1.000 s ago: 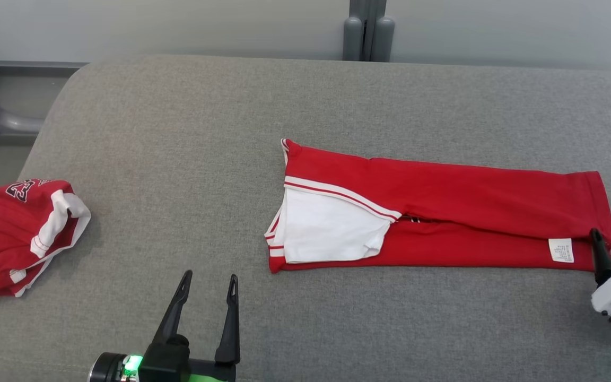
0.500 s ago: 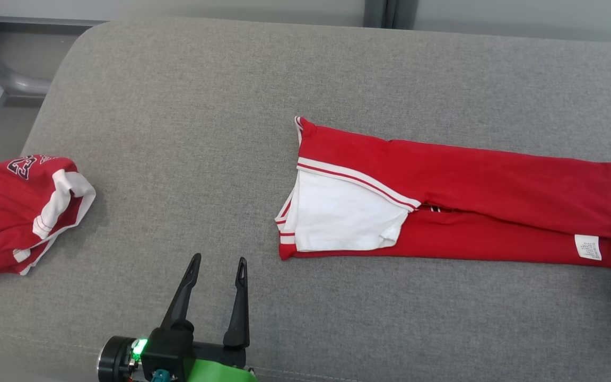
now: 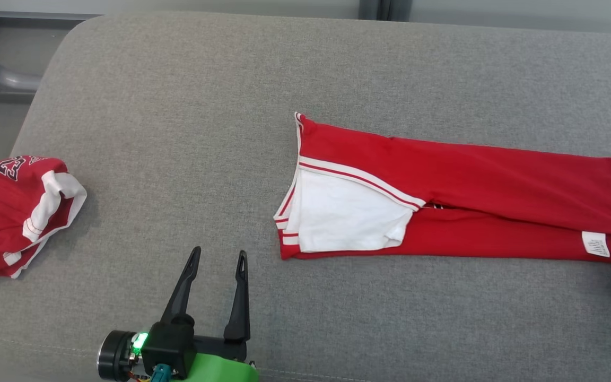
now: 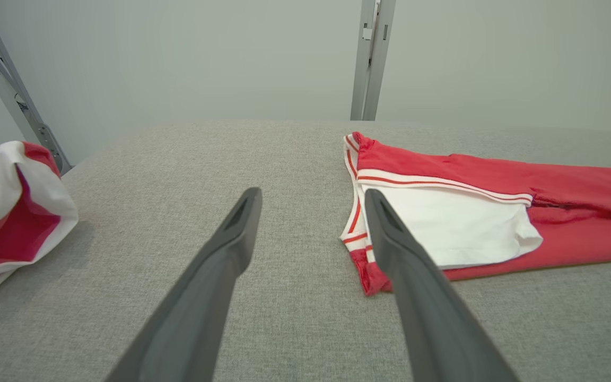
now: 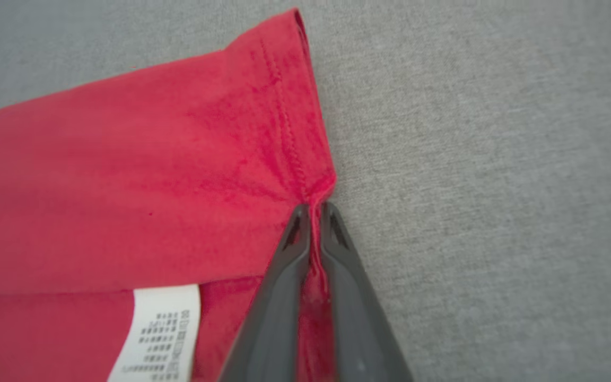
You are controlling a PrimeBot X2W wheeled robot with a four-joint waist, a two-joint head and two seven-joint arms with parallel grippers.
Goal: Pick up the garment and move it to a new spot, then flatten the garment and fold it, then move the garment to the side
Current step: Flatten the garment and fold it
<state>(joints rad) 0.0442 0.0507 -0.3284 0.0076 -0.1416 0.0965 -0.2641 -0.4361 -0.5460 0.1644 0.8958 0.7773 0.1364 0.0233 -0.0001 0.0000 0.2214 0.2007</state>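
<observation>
Grey cushioned surface [image 3: 178,132], woven and slightly yielding, fills the head view. The garment [image 3: 470,180], red and folded lengthwise into a long narrow band, lies flat on the right half of it and runs from the middle to the right edge. At its left end a white panel [image 3: 342,217] shows beneath red-and-white striped trim [image 3: 358,180], and a care label [image 3: 595,244] lies near the right end. A second, crumpled red-and-white garment [image 3: 14,212] sits well apart at the far left. The left gripper [image 3: 218,252] is at the near edge, fingers spread wide and holding nothing, near the striped end but clear of it. Left wrist view: the same wide fingers frame bare surface, with the striped end just to the right of them; behind stand a pale wall [image 4: 178,58] and a metal post [image 4: 369,58]. Right wrist view: the right gripper [image 5: 313,209] is pinched together on the stitched hem [image 5: 289,132] at the band's right end, a small ridge of red cloth caught between its fingers, with the label just beside them. Judged from its drape and fine creases, the cloth is a light, soft, limp knit, not fragile and not slippery on this weave. Held at one hem point it would probably sag, swing and let the lengthwise fold fall open. A second hold at the striped end, close to the open left gripper, would likely keep the band straight for folding.
</observation>
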